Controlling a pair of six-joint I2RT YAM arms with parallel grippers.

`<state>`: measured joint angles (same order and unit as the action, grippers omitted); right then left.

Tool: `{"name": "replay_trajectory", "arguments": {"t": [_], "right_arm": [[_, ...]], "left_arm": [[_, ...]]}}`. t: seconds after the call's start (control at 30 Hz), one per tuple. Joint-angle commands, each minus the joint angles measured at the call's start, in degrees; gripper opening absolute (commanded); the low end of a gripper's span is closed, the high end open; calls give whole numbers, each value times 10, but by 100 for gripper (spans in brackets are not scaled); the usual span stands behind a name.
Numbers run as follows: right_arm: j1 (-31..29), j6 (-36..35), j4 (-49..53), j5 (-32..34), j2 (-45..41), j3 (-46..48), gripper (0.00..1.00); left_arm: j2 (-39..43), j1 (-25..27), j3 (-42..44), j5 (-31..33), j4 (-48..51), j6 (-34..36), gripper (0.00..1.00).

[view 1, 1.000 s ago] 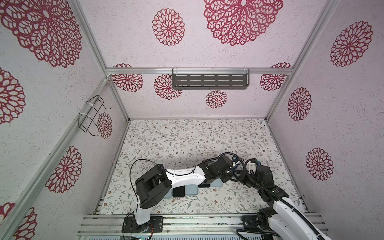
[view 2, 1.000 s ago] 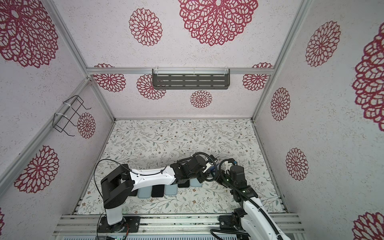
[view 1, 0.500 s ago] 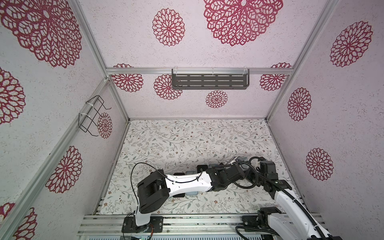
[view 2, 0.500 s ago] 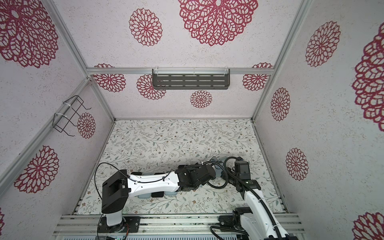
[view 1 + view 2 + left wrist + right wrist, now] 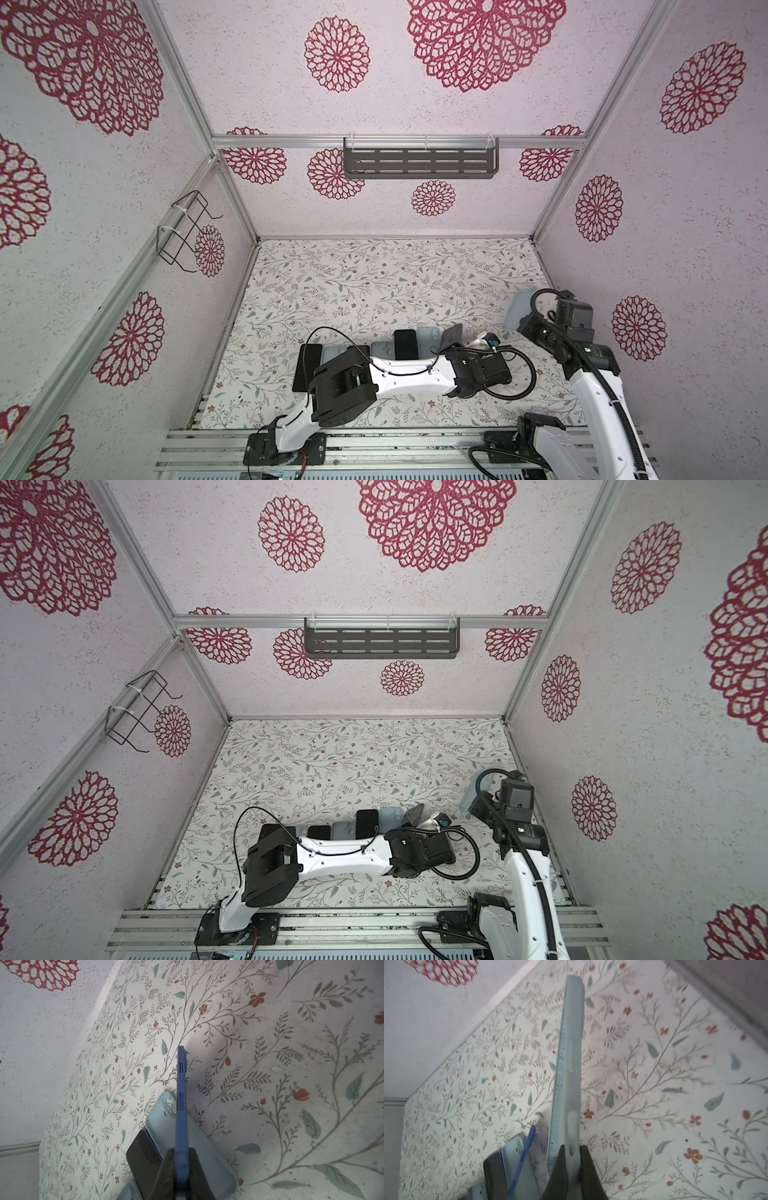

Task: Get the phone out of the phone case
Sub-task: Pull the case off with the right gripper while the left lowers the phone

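The left gripper (image 5: 180, 1152) is clamped on the lower end of the blue phone (image 5: 181, 1088), which the left wrist view shows edge-on with its side buttons visible. In both top views the phone (image 5: 452, 334) stands tilted just right of centre in the lower part of the frame, lifted off the surface (image 5: 374, 282), with its dark face showing.

The right gripper (image 5: 570, 1149) is clenched on one end of the pale case (image 5: 571, 1053). In both top views the case (image 5: 514, 309) hangs at the right edge of the surface, well apart from the phone and clear of it, so the phone is out of the case.

Under the left arm a row (image 5: 405, 344) of dark handsets and pale covers lies flat on the surface. The left wrist view shows two of them behind the phone: a pale cover (image 5: 162, 1118) and a dark handset (image 5: 143, 1157) beside it.
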<state>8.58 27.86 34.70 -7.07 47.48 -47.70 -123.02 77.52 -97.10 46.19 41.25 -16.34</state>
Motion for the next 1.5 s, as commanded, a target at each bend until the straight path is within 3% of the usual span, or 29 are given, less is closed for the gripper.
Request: {"name": "replay_trajectory", "arguments": {"t": [0.0,0.37,0.6,0.67,0.87,1.07,1.37,1.4,1.47], "right_arm": [[14,-33,43,26,9,-71,0],[16,-48,59,-7,12,-118,0],[16,-66,65,-26,32,-139,0],[16,-67,64,-31,34,-138,0],[16,-70,63,-46,30,-119,0],[16,-75,65,-48,26,-107,0],[16,-75,74,-33,1,-68,0],[16,-76,80,-28,-4,-65,0],[16,-75,87,-18,-16,-60,0]], "left_arm": [[-10,7,-27,12,35,-17,3],[-152,29,-199,29,184,-8,2],[-257,50,-323,41,299,-37,0],[-277,53,-340,36,309,-42,7],[-312,55,-357,23,309,-52,14],[-303,58,-355,16,273,-59,25],[-178,56,-274,34,211,-94,64],[-156,55,-251,36,200,-96,70],[-113,55,-207,38,179,-103,95]]}}
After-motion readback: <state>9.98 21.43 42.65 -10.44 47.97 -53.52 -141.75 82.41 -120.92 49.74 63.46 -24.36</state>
